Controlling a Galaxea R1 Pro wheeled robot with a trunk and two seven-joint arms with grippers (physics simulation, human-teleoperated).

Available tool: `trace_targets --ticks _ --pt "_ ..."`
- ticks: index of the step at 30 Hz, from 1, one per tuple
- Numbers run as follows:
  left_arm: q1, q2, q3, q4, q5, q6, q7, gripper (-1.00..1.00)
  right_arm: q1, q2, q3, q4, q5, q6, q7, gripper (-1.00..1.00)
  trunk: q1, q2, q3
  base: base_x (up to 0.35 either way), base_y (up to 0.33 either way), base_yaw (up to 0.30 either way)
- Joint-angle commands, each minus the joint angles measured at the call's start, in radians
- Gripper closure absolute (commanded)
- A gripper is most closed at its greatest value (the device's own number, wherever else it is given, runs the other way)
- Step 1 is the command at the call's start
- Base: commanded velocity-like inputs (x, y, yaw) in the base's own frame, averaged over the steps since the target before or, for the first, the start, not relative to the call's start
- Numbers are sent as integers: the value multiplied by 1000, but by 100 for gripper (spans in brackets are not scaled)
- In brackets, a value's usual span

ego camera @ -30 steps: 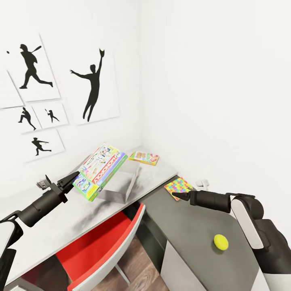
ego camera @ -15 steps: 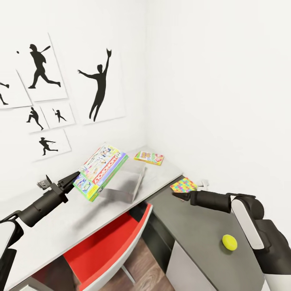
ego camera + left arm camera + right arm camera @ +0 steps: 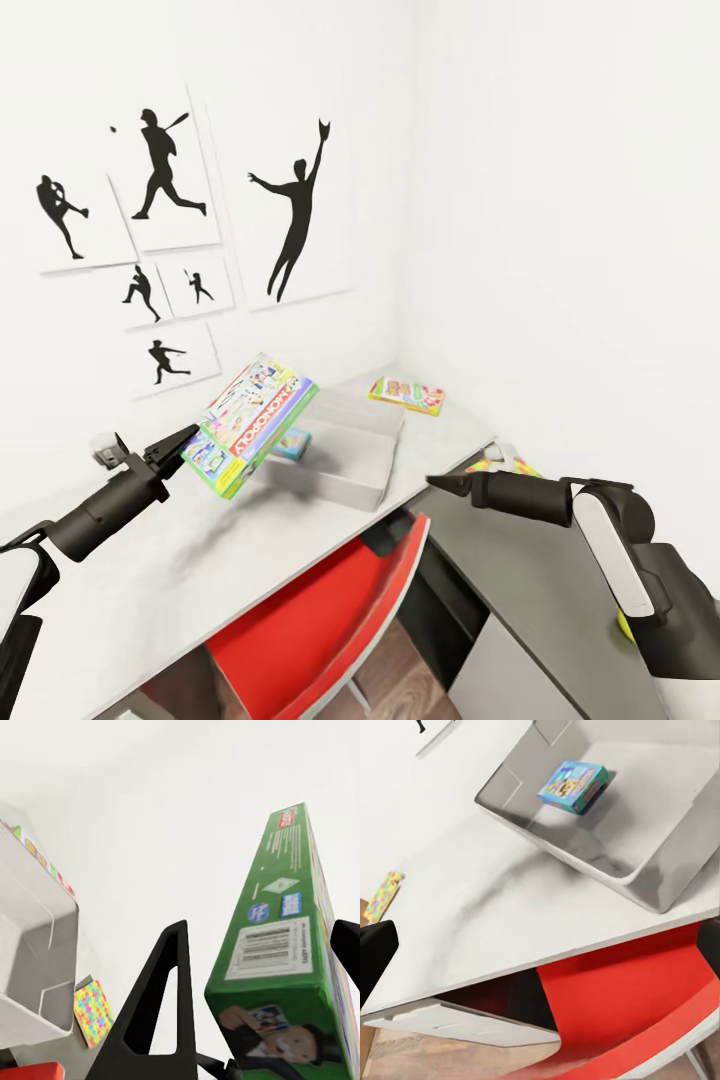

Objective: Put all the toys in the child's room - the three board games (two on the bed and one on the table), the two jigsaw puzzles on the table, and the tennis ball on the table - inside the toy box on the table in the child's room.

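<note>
Holding the red-and-green board game clamped in our left gripper, tilted, just above the toy box beyond it. A blue board game lies inside. Right gripper: empty.

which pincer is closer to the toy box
Left. The left pincer holds a board game tilted above the toy box's near-left corner. The right pincer hangs off the box's right side, above the gap between the desk tops.
</note>
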Motion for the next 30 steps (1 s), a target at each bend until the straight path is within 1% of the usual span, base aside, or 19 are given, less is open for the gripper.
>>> trace_targets --ticks 1,16,23,30 --pt "-1 0 1 0 6 7 -2 100 -1 0 0 0 7 2 7 -100 1 -2 -2 117 93 12" --pt "-1 0 1 0 6 8 -2 100 0 0 0 0 7 2 8 -100 1 -2 -2 38 24 3" --pt "-1 -1 -1 -1 5 8 -3 100 0 0 0 0 7 2 9 -100 1 -2 -2 200 2 0" --pt "-1 -2 -1 -1 5 8 -3 100 0 0 0 0 7 2 9 -100 1 -2 -2 95 0 0"
